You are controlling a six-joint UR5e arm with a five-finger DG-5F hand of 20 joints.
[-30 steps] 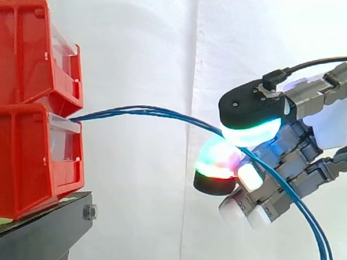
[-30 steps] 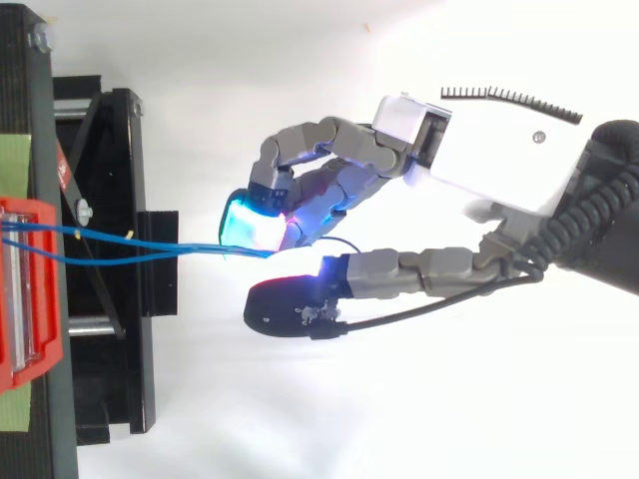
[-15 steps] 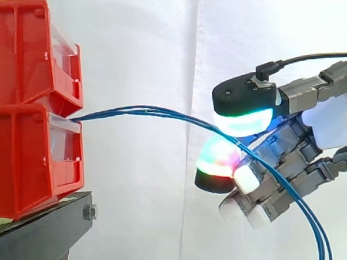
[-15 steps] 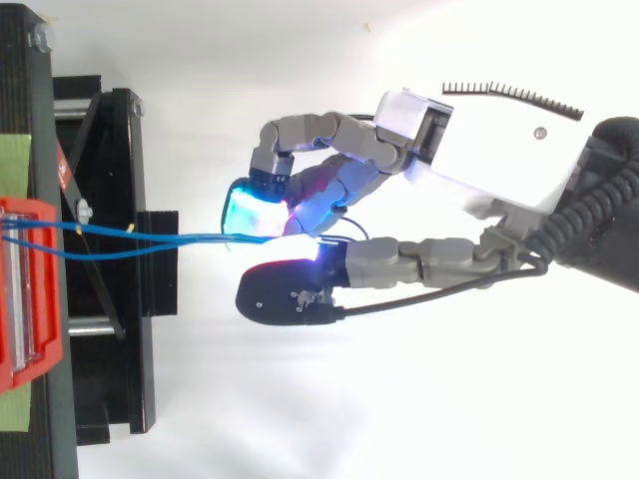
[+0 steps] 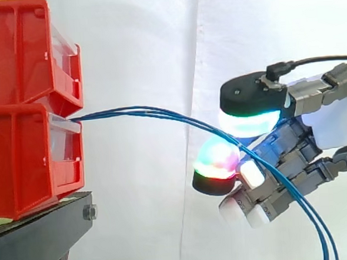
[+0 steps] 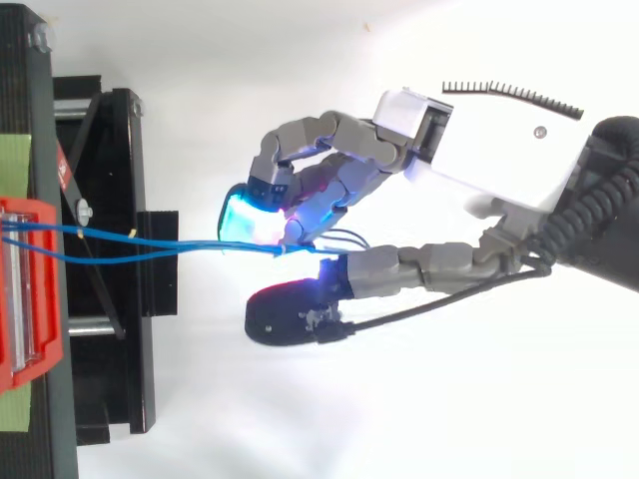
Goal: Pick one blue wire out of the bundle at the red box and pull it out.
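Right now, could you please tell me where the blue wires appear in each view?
Side view: the blue wires arc from the lower red bin at left, rightward and down through the hand.
Top view: they run level from the left edge to the hand at centre.
Shared landmark: the red bin.

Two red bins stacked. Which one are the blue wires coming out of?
The lower red bin: the blue wires leave its front opening, just beneath the upper red bin, and run across to the hand.
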